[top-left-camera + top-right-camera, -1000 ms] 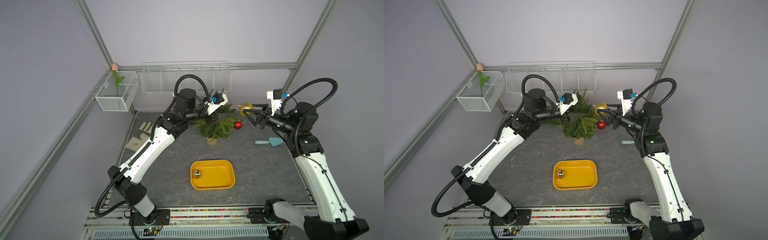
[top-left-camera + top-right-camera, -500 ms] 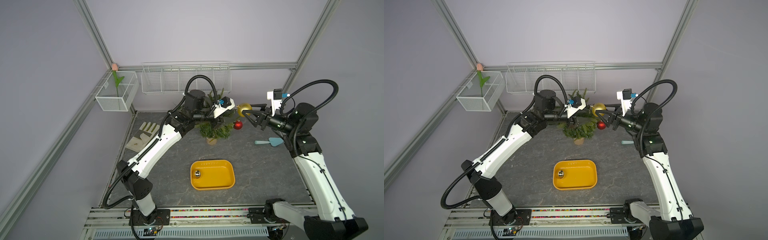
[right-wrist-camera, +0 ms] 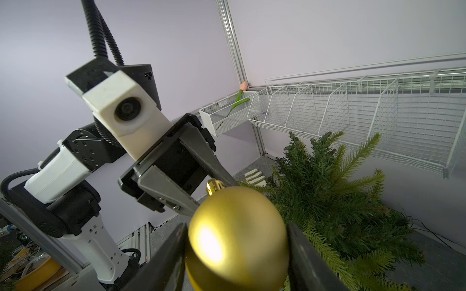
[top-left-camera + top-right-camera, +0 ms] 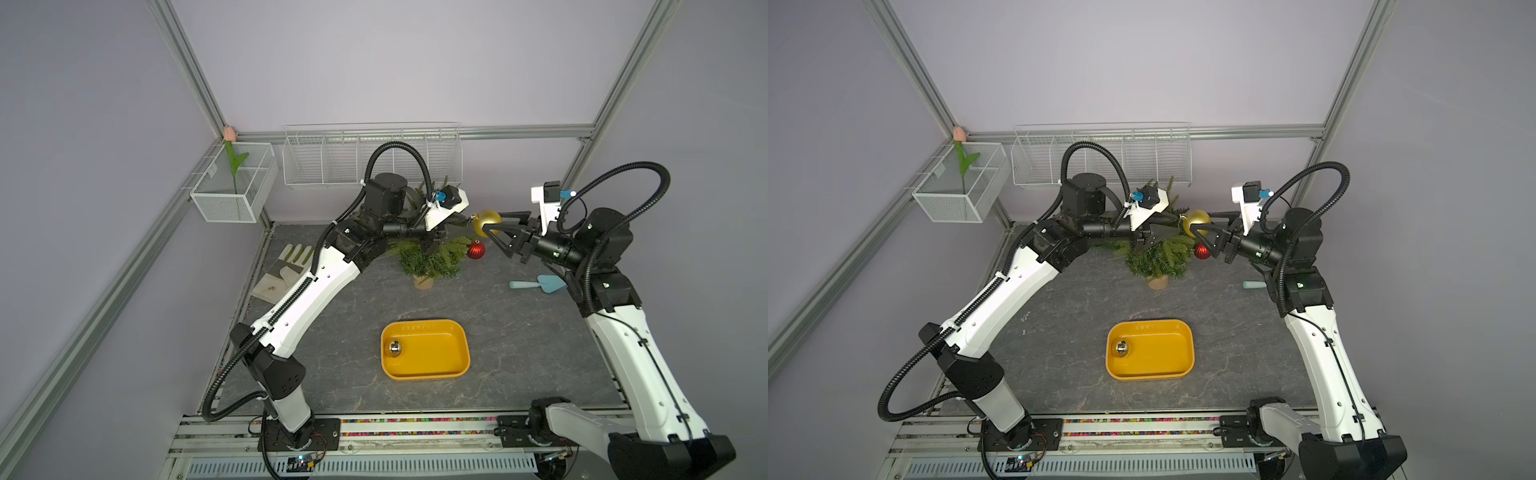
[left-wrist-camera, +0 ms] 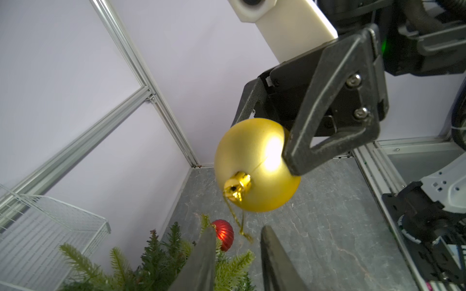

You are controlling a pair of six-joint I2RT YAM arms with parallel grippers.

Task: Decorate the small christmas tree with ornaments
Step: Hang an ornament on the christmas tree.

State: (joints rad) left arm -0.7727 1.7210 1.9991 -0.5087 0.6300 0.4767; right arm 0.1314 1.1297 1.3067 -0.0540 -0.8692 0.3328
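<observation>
Right hand [image 4: 494,225] pinches the matte gold ornament [image 4: 485,221] aloft beside the small christmas tree [image 4: 432,261] near the counter [image 4: 523,332] back edge. Left hand [image 5: 238,228] faces it, spread, gold loop [image 5: 238,219] dangling at its tips.

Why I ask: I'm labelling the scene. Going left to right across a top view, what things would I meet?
In order: pink flower → glove → small tree → gold ball → blue trowel. The yellow tray and red ball overlap others, so they are left out.
</observation>
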